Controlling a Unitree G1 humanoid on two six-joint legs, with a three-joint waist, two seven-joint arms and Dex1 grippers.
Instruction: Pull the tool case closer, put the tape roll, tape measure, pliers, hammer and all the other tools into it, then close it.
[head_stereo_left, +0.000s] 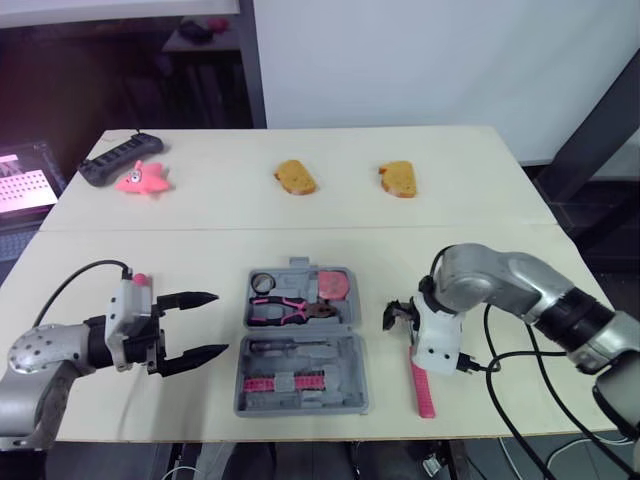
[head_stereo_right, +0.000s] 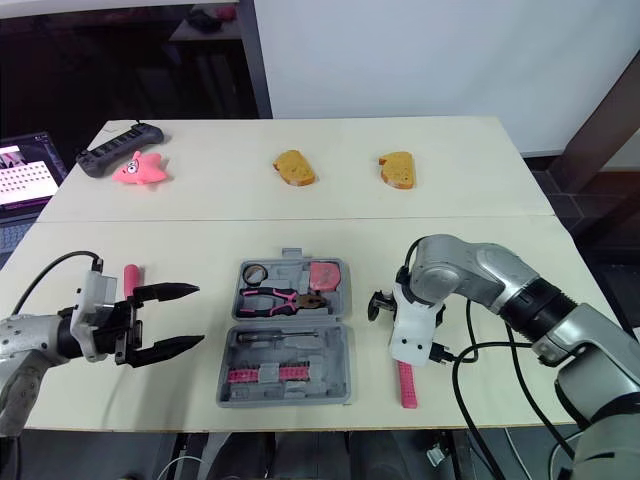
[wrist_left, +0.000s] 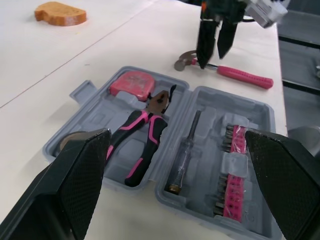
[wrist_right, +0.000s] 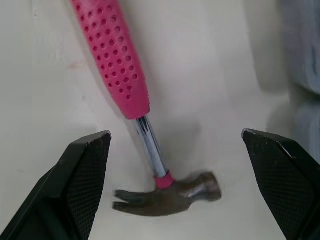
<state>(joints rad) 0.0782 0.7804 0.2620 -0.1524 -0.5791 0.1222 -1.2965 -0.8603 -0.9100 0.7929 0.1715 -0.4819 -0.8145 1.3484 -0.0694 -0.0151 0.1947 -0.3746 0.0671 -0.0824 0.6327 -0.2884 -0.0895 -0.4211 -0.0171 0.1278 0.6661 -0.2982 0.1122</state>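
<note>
bare table either side of hammer (wrist_right: 132, 97) shaft, right gripper (wrist_right: 176, 135) spread wide flanking the head, open tool case (head_stereo_left: 350, 372) wall near head's face side, claw side free, handle uncovered

hammer (head_stereo_left: 423, 385): head hidden by right pincer (head_stereo_left: 398, 316) in eye views | handle end cut off in right wrist view | tool case (wrist_right: 306, 55) there blurred, cropped
</note>
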